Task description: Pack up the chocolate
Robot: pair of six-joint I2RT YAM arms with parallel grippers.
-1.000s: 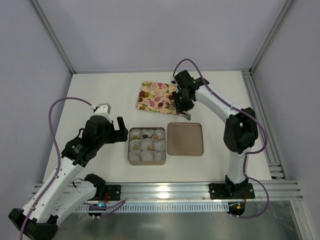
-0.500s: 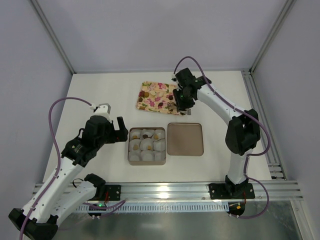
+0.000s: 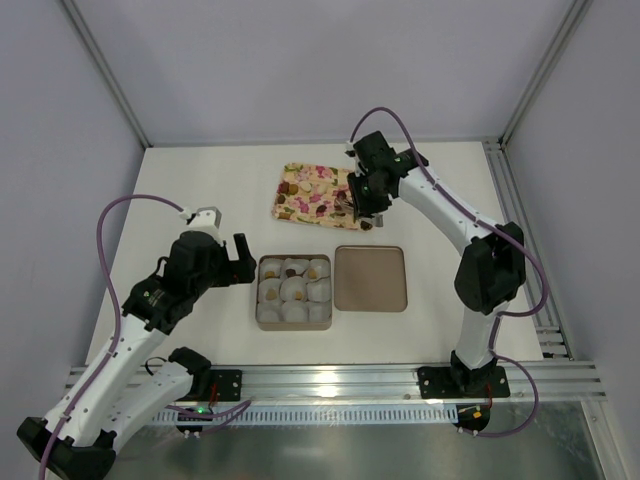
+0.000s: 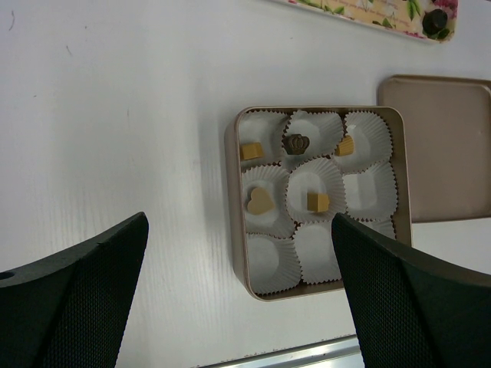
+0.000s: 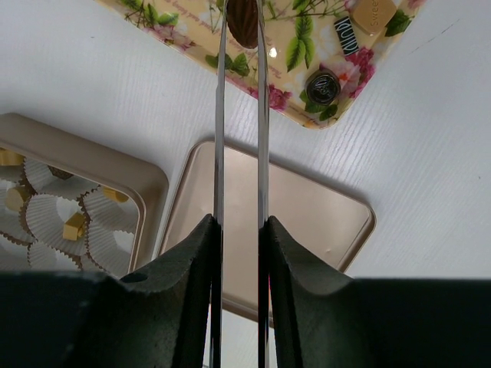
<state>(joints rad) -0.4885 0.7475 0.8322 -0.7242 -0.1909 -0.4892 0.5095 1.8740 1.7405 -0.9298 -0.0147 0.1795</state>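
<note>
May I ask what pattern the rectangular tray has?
Rectangular tray: pink-and-green floral print; right wrist view.

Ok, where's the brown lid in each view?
Top: lid at centre, just right of the box.
Left wrist: upper right, cut off by the edge, right of the box.
Right wrist: centre, with the box at left.
Shared landmark: the box, always beside the lid.

A white table point(image 3: 200, 190) stands under soft, even light, with pale lilac-grey walls point(image 3: 320, 60) rising behind it and on both its sides, aluminium posts point(image 3: 105, 75) slanting up from its two far corners, and an aluminium rail point(image 3: 340, 380) along its near edge.
</note>
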